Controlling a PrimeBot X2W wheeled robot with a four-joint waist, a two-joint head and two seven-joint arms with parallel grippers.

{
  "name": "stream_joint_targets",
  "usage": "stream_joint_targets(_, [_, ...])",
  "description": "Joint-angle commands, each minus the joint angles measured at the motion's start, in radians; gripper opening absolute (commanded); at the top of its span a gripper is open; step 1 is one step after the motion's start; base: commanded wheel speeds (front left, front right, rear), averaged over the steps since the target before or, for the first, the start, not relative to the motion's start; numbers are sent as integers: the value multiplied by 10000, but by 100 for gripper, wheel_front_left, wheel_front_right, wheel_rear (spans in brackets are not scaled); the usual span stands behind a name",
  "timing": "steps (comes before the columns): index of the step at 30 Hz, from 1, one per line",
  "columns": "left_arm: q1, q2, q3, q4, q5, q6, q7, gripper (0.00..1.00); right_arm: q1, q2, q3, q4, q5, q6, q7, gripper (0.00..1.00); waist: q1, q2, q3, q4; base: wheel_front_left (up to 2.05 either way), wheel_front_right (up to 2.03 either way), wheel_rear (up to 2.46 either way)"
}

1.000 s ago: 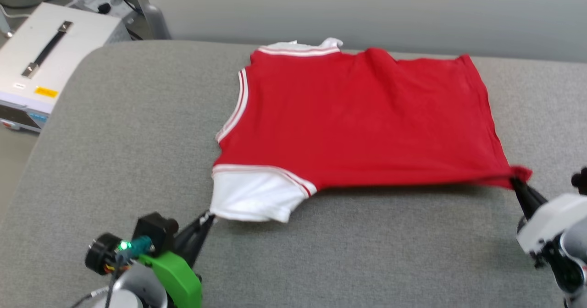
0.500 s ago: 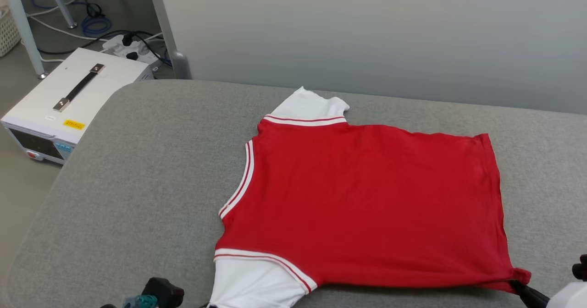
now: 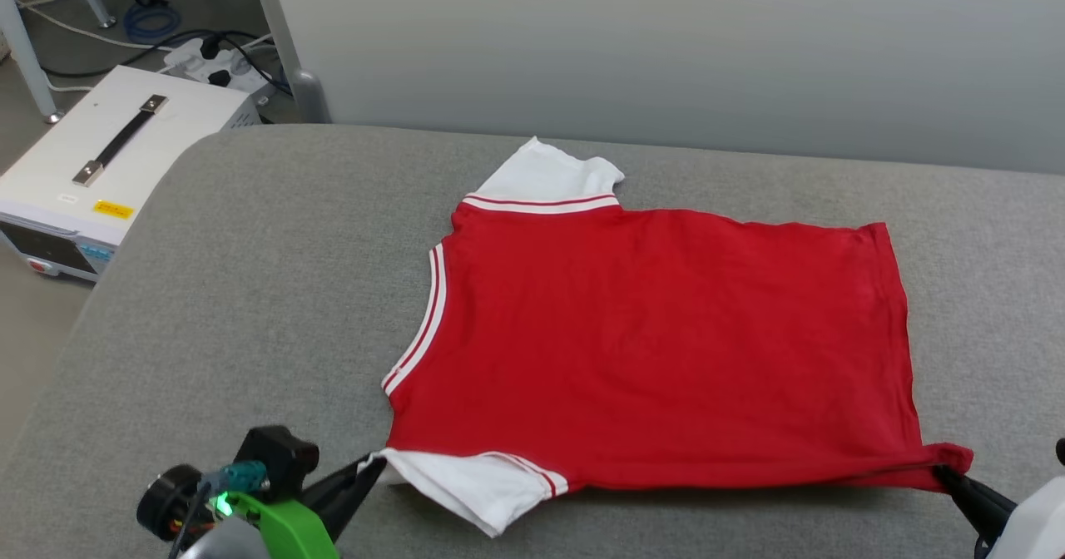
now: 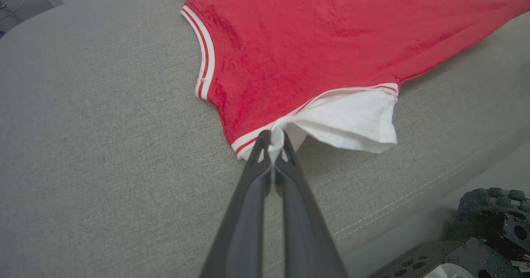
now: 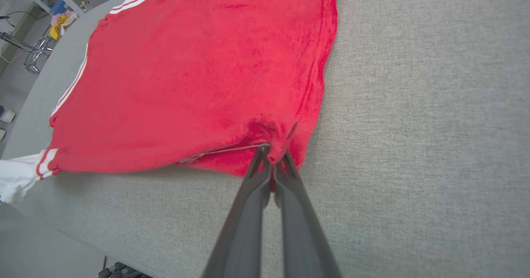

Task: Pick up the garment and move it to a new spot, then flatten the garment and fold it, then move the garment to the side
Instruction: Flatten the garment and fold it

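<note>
Head view: shirt (image 3: pixel 657 351) lies spread, plain red side up, on the grey pad (image 3: pixel 250 293), pulled taut between the two grippers. Left gripper (image 3: pixel 370 467) is clamped on the near white sleeve (image 3: pixel 474 492), with cloth pinched at its fingertips and the striped sleeve seam just ahead of them. Right gripper (image 3: pixel 944 474) is clamped on the near red hem corner, and the shirt body fans out ahead and to the left of its tips. Near edge is slightly raised, with shadow beneath. White box (image 3: pixel 108 160) sits on the floor far ahead-left of the left gripper, off the pad.
</note>
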Motion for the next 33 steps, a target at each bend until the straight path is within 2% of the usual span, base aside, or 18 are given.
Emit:
stream_joint_targets(1, [-427, -70, 102, 14, 120, -28, -5, 0, -290, 59, -112, -168, -115, -7, 136, 0, 1, 0, 399, -171, 0, 0, 0])
stream_joint_targets(8, [-1984, -314, 375, 486, 320, -299, 195, 0, -1294, 141, -182, -449, -593, -7, 734, 0, 1, 0, 1292, -415, 0, 0, 0])
stream_joint_targets(13, [-3163, -576, 353, 1124, 515, -533, 539, 0, -2219, 132, -25, -215, -879, -7, 1066, 0, 1, 0, 1926, -578, 0, 0, 0])
stream_joint_targets(15, [-3988, -776, 280, 1799, 608, -772, 670, 0, -2862, 106, 200, 131, -1019, -7, 1273, 0, 1, 0, 2355, -690, 0, 0, 0])
stream_joint_targets(29, [-5781, -1617, -504, 4436, 762, -1204, 516, 0, -4188, 115, 913, 1439, -1158, -7, 914, 0, 1, 0, 3208, -876, 0, 0, 0])
stream_joint_targets(30, [-5859, -1705, -584, 4651, 737, -1215, 505, 23, -4244, 98, 954, 1527, -1160, -7, 875, 0, 1, 0, 3233, -875, 0, 0, 0])
stream_joint_targets(31, [-5926, -1773, -638, 4810, 752, -1221, 460, 69, -4289, 78, 969, 1598, -1190, -7, 829, 0, 1, 0, 3249, -872, 0, 0, 0])
stream_joint_targets(32, [-6005, -1867, -683, 5020, 775, -1224, 389, 100, -4338, 59, 998, 1667, -1235, -7, 747, 49, 1, 0, 3254, -865, 0, 0, 0])
stream_joint_targets(33, [-6063, -1940, -718, 5186, 808, -1227, 307, 100, -4367, 58, 1021, 1730, -1243, -7, 699, 100, 1, 0, 3244, -858, 0, 0, 0])
